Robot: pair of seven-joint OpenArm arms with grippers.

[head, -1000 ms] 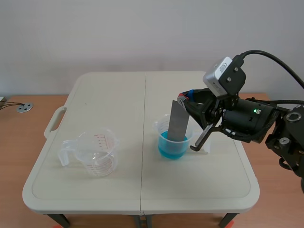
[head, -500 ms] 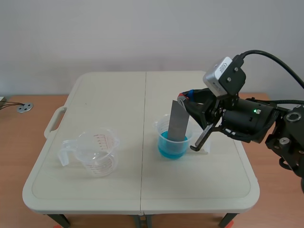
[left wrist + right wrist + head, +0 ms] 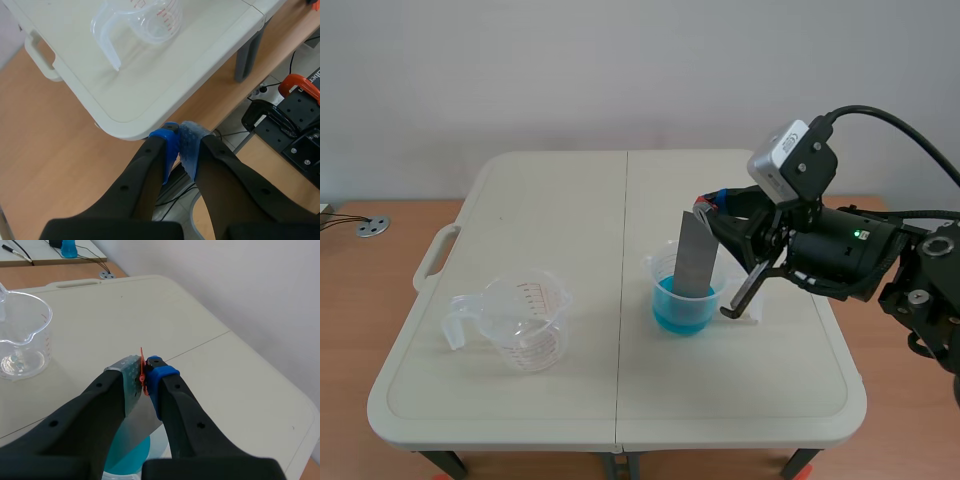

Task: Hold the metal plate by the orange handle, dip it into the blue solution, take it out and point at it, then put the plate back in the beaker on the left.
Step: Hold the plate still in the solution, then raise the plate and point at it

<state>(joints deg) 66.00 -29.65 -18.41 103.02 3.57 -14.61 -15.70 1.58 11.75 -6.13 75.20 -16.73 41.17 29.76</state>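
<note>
No change over last second: right gripper [image 3: 713,208] stays clamped on orange handle [image 3: 142,367], metal plate [image 3: 696,255] upright, lower end in blue solution [image 3: 680,312]. Dip seems to be holding; lift-out likely next. Left gripper [image 3: 179,142] closed on nothing, just off table [image 3: 125,95] corner; empty beaker [image 3: 528,325] sits well apart at left

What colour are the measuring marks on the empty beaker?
Red; the empty beaker shows them best in the left wrist view.

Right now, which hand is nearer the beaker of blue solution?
Right. The right hand is above the beaker, shut on the metal plate standing in it; the left hand hangs off a corner of the table.
</note>
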